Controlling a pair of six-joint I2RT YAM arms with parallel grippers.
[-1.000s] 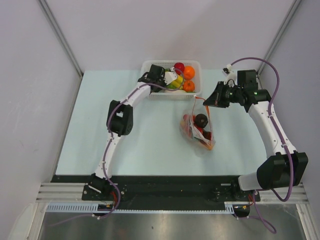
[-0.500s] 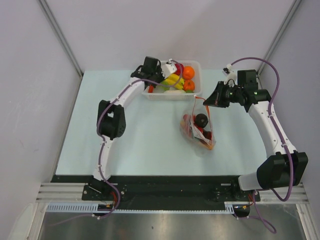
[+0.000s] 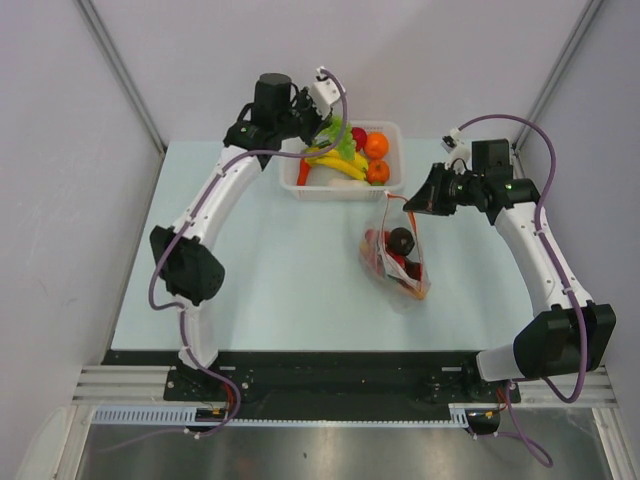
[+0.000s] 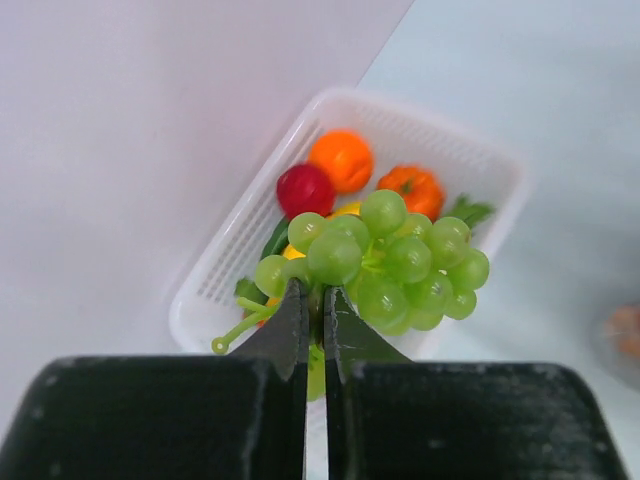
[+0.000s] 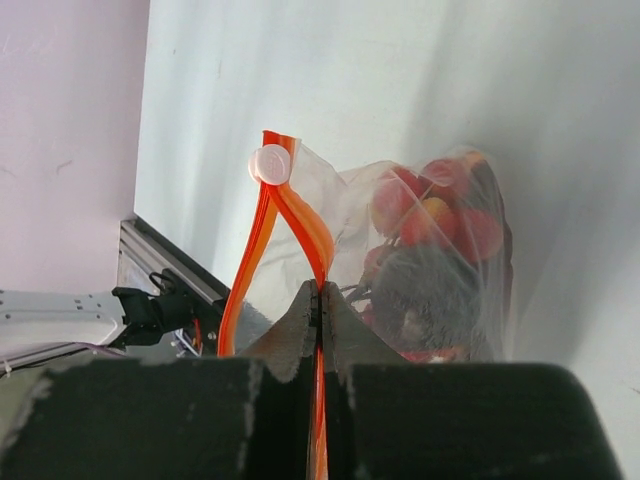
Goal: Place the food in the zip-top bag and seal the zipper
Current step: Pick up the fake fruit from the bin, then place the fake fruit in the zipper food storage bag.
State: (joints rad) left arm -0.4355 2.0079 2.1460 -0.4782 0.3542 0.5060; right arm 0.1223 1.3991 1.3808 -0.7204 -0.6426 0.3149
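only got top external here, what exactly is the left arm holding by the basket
observer: left wrist view shows a bunch of green grapes, pinched in the left gripper, jaws shut on it.
operator: and the right one?
observer: right wrist view shows the right gripper shut on the orange-red zipper, just below the white slider.
operator: mouth open?
observer: looks so, the two strips part below the slider.
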